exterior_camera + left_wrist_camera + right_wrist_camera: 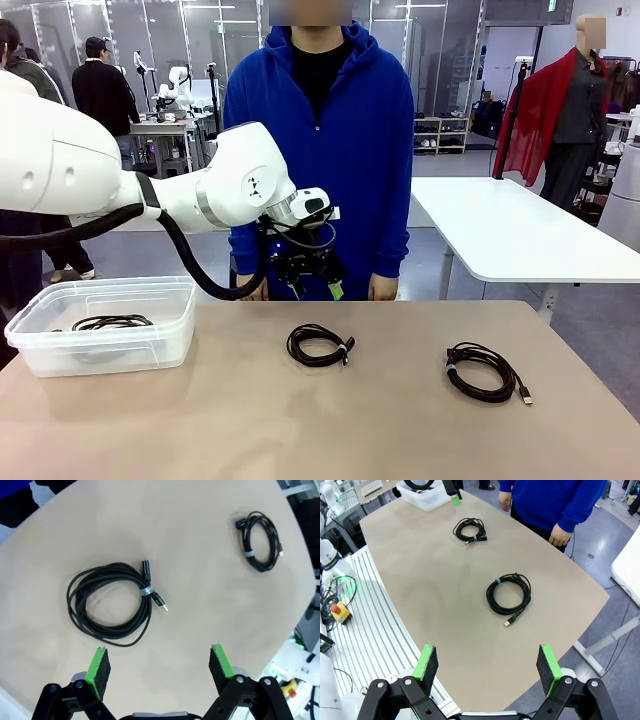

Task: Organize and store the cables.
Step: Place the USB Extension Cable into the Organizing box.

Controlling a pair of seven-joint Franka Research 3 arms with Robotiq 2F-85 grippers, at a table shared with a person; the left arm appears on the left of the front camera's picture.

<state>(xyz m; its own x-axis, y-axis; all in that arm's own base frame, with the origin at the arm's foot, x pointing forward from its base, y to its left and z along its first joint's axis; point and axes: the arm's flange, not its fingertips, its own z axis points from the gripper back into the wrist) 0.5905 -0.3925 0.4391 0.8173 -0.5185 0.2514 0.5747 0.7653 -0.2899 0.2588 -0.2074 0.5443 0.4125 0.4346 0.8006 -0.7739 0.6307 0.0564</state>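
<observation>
A person [320,150] in a blue hoodie stands at the far edge of the beige table [400,430]. A clear plastic bin [40,350] at the robot's left holds one coiled cable [112,322]. The middle cable [318,345], a small black coil with a pale strap, lies at the table's centre. The right cable [483,372], a larger strapped coil with its USB plug free, lies well apart from it. The left gripper [317,290] hangs above the middle cable, jaws spread and empty. The right gripper [488,666], likewise spread and empty, hangs over the near edge.
</observation>
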